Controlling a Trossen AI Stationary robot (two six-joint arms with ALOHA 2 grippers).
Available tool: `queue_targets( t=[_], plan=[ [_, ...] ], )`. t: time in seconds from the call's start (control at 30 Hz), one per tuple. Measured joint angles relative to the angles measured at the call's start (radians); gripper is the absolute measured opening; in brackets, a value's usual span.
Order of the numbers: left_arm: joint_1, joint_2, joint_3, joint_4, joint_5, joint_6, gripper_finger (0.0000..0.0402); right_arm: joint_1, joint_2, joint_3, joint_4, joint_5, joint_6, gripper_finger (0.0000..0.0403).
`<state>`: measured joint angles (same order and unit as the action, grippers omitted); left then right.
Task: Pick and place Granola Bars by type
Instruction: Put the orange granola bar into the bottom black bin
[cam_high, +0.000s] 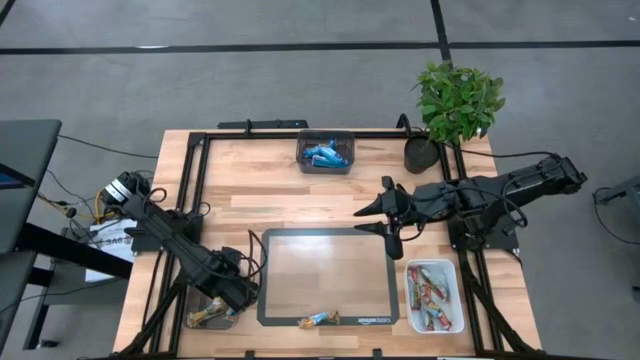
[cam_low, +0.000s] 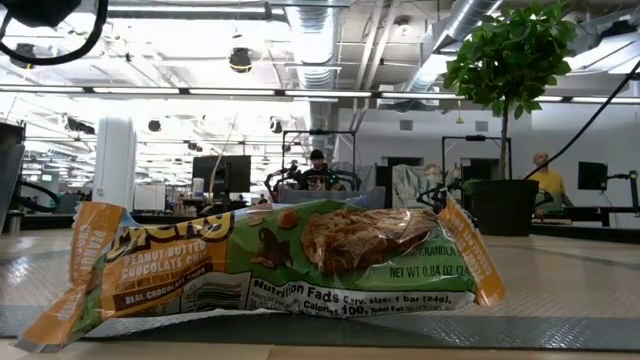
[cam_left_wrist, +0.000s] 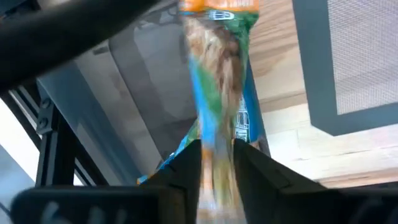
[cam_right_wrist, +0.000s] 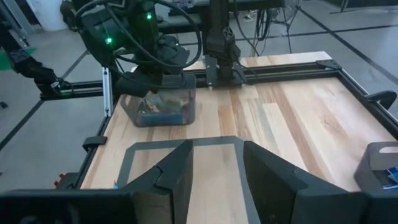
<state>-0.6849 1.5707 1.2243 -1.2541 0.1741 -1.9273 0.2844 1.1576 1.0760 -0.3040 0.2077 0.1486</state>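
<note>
Wood table (cam_high: 260, 190): grey mat (cam_high: 325, 275) with one bar (cam_high: 318, 319), three trays (cam_high: 325, 152), potted plant (cam_high: 455, 105).
</note>
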Motion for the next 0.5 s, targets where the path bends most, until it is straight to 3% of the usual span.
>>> queue_targets(
  t=[0.27, 0.4, 0.5],
  plan=[
    [0.004, 0.0, 0.002, 0.005, -0.022, 0.046, 0.0168, 0.0, 0.0, 0.0, -0.001, 0.0, 0.0, 0.0132],
    [0.024, 0.0, 0.025, 0.179, -0.197, 0.125, 0.0176, 0.0, 0.0, 0.0, -0.002, -0.001, 0.0, 0.0132],
    [0.062, 0.001, 0.026, 0.388, -0.306, 0.28, 0.0171, 0.0, 0.0, 0.0, -0.002, -0.001, 0.0, 0.0132]
  ],
)
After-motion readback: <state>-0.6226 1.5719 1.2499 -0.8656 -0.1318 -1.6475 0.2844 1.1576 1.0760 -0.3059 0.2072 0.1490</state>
